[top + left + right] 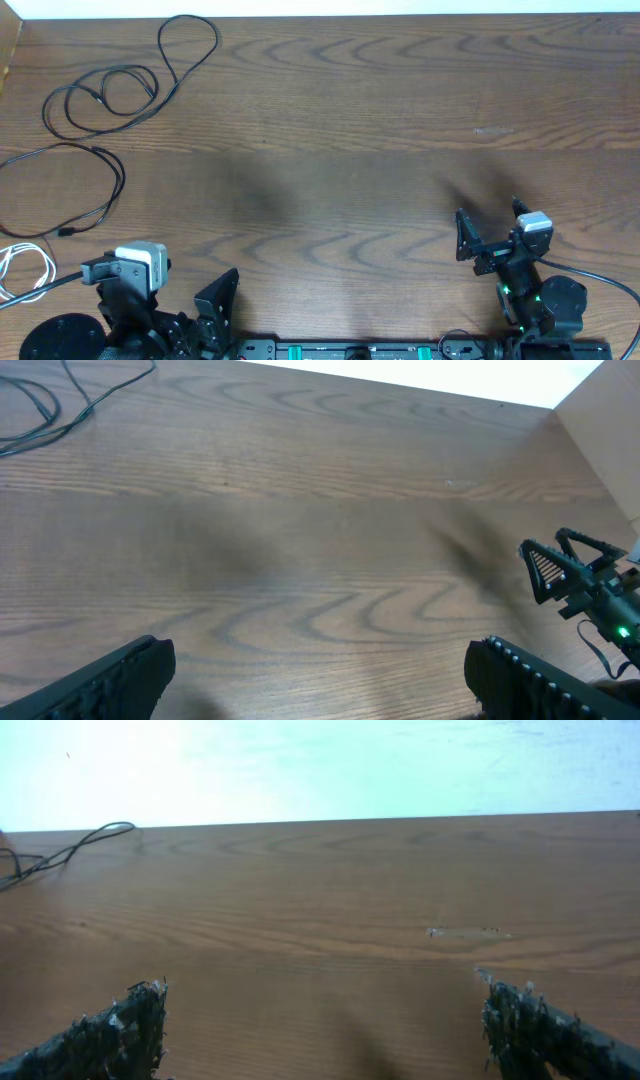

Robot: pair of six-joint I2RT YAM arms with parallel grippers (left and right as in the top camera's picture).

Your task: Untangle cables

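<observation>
lying loose at left on the table point(350, 150): black cables point(95, 96), white cable point(48, 268); left gripper point(320, 660) and right gripper point(320, 1010) gape empty.

The white cable point(48, 265) ran off the overhead view's left edge, as did the lower black cable point(121, 182), whose plug point(66, 232) was too small to identify

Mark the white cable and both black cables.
white cable point(48, 267): overhead view, right bend of its loop.
upper black cable point(190, 16): overhead view, top of its far loop.
lower black cable point(121, 180): overhead view, right bend.
</observation>
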